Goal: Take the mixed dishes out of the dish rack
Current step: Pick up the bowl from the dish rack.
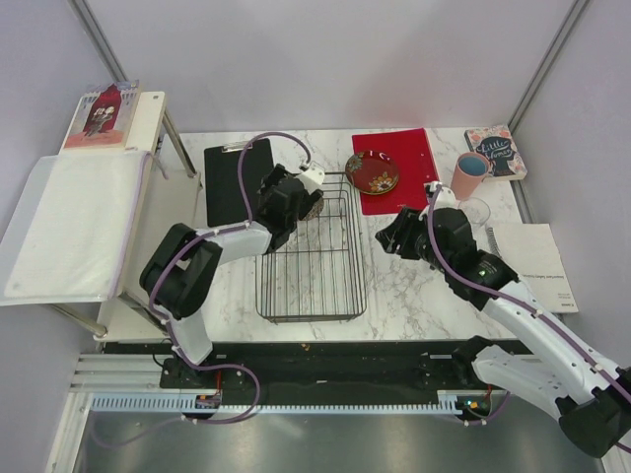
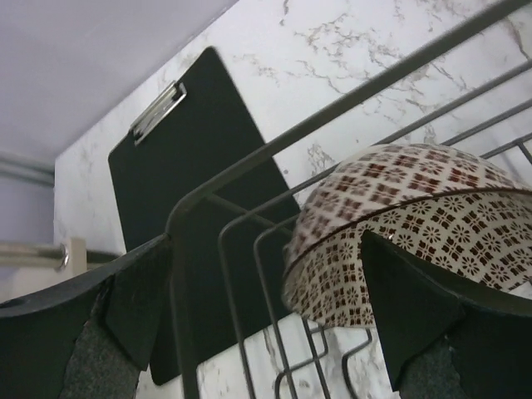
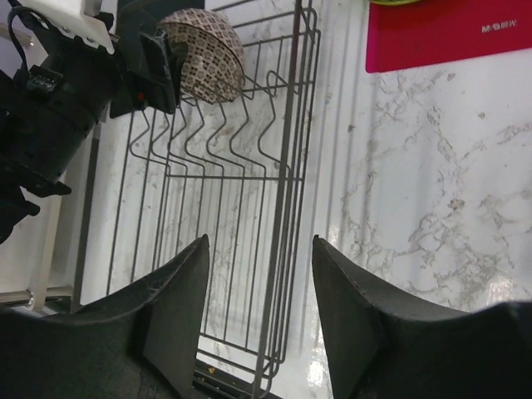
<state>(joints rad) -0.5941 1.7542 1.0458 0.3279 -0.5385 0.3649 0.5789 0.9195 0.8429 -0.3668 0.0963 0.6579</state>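
The black wire dish rack (image 1: pixel 311 258) stands mid-table. A beige mesh-patterned bowl (image 2: pixel 399 208) leans on its side in the rack's far left corner, and also shows in the top view (image 1: pixel 315 206). My left gripper (image 1: pixel 299 200) is open there. One finger (image 2: pixel 125 307) is outside the rack wall and the other finger (image 2: pixel 416 307) is against the bowl. My right gripper (image 1: pixel 389 239) is open and empty, just right of the rack. The dark red patterned plate (image 1: pixel 372 172), pink cup (image 1: pixel 470 175) and clear glass (image 1: pixel 476 210) stand right of the rack. The grey mug is out of view.
A flat black clipboard (image 1: pixel 237 182) lies left of the rack. The red mat (image 1: pixel 399 168) under the plate is at the back. A book (image 1: pixel 498 150) and papers (image 1: pixel 532 261) lie at the right. A shelf with white cloth (image 1: pixel 69 227) stands at the far left.
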